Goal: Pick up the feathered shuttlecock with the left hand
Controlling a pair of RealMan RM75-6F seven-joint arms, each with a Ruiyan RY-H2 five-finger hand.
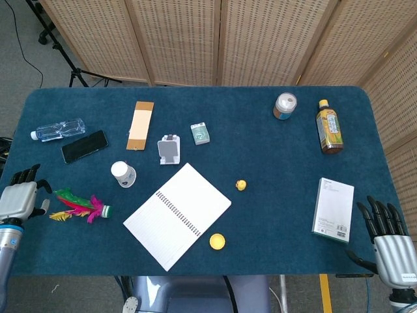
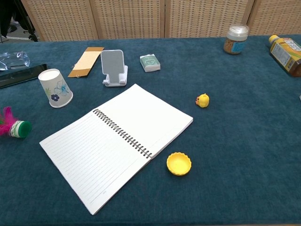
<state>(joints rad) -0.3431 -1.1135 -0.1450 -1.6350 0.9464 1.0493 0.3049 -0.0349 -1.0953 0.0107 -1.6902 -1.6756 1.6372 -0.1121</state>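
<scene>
The feathered shuttlecock [image 1: 81, 206] lies flat near the table's front left, with green, pink and yellow feathers pointing left and a green base on the right. Only its base and a pink feather show at the left edge of the chest view [image 2: 14, 126]. My left hand [image 1: 19, 197] hovers just left of the feathers, fingers spread, holding nothing. My right hand [image 1: 386, 242] hangs off the front right corner, fingers apart and empty. Neither hand appears in the chest view.
An upturned paper cup [image 1: 122, 174] stands close behind the shuttlecock. An open spiral notebook [image 1: 177, 215] lies to its right. A phone [image 1: 85, 146] and water bottle [image 1: 58, 129] sit at the back left. A white box [image 1: 333, 209] lies near my right hand.
</scene>
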